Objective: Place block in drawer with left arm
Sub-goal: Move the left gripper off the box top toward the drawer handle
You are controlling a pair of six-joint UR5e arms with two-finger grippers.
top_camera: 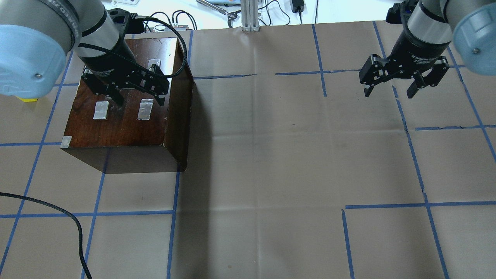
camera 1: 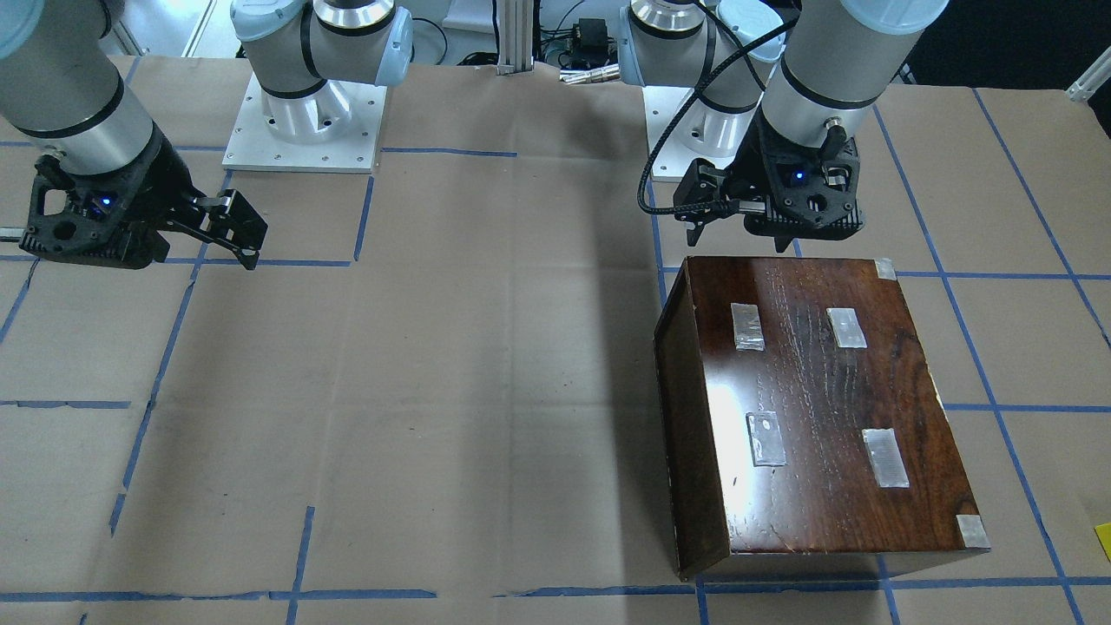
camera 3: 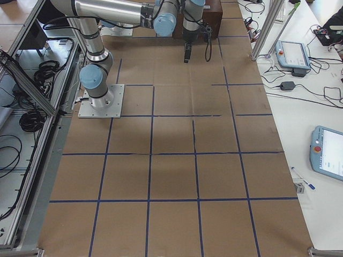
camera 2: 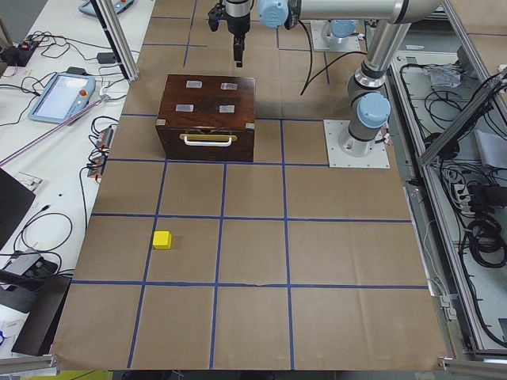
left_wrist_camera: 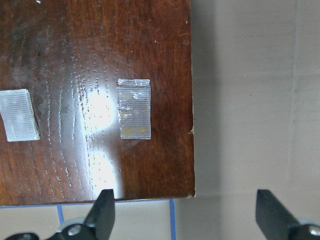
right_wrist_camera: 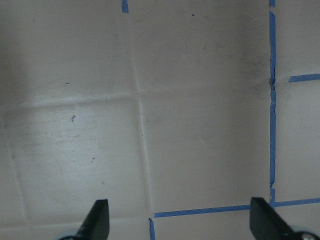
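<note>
The yellow block (camera 2: 162, 239) lies on the brown paper well off the cabinet's front; it shows as slivers in the front view (camera 1: 1104, 538) and overhead (top_camera: 29, 99). The dark glossy cabinet (top_camera: 124, 124) stands on the table's left side. The drawer (camera 2: 207, 140) shows only as a thin pale strip on its front face. My left gripper (top_camera: 137, 97) hangs open and empty over the cabinet's top, its fingertips (left_wrist_camera: 105, 207) past the top's edge. My right gripper (top_camera: 388, 92) is open and empty over bare paper (right_wrist_camera: 150, 125).
Several clear tape patches (camera 1: 746, 326) sit on the cabinet top. A loose black cable (top_camera: 58, 213) hangs in the air near the front left. The arm bases (camera 1: 304, 130) stand at the robot's side. Teach pendants (camera 2: 59, 95) and cables lie on side tables.
</note>
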